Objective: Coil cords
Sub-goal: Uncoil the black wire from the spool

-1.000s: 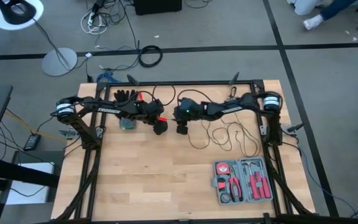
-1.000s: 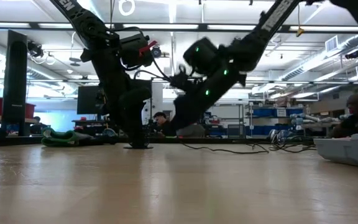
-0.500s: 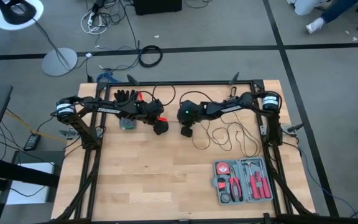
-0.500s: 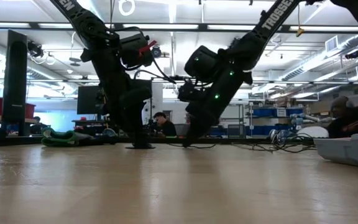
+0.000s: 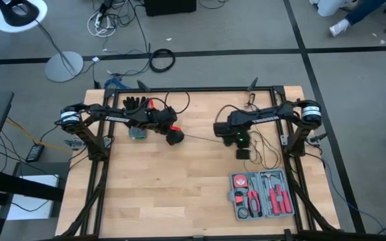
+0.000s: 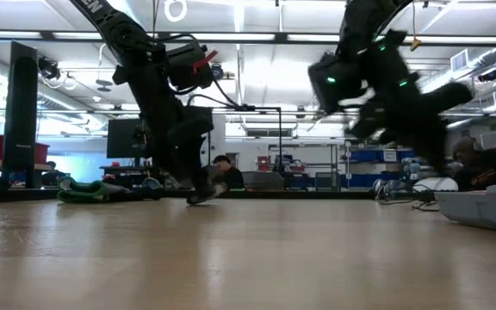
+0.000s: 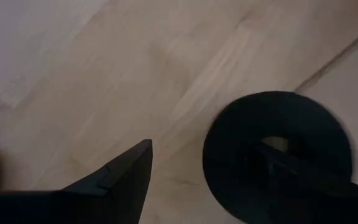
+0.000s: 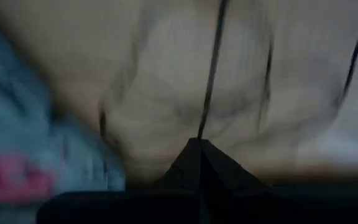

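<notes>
Cords — one thin black wire, drawn in a straight line across the table's far half, from the small round black disc under the left gripper to the right gripper. Slack loops piled toward the right edge, just past the right gripper. Left gripper low over the disc near the far-left part, jaws spread wide, one finger clear of it, the other across it. Right gripper pinched tight on the wire, seen running straight out from its closed tips. Tool tray by the near-right corner; black glove at the far edge. Near-left half bare wood — open room.
</notes>
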